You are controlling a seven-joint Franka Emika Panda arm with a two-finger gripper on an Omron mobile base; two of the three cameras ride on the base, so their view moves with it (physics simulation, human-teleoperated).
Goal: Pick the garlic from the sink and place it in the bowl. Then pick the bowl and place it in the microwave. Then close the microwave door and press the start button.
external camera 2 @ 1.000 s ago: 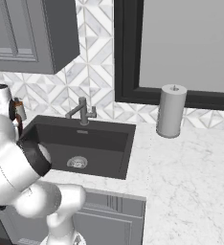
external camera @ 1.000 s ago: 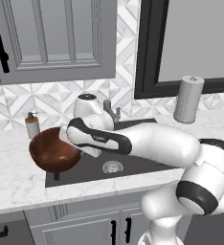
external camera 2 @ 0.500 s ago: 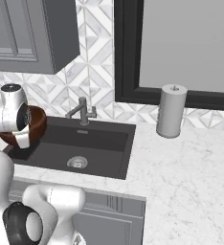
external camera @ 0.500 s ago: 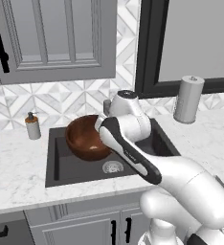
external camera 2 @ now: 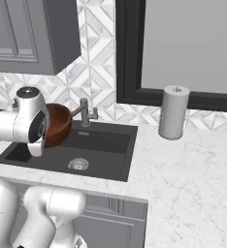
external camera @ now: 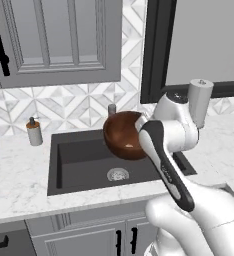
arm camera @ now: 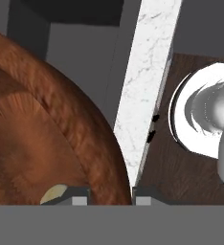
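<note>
The sink (external camera: 89, 160) is set into the marble counter (external camera 2: 193, 174), drain (external camera: 118, 174) near its front edge. The bowl (external camera: 125, 135) hangs tilted above the sink's right half, off the counter, its rim pinched between the gripper (arm camera: 111, 195) fingers. The garlic (arm camera: 56, 194) lies inside the bowl, by the left fingertip (arm camera: 78, 195).

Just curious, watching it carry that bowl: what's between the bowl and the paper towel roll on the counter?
In the left base view, the robot's own white arm lies between the bowl and the roll. In the right base view, the faucet stands there.
</note>
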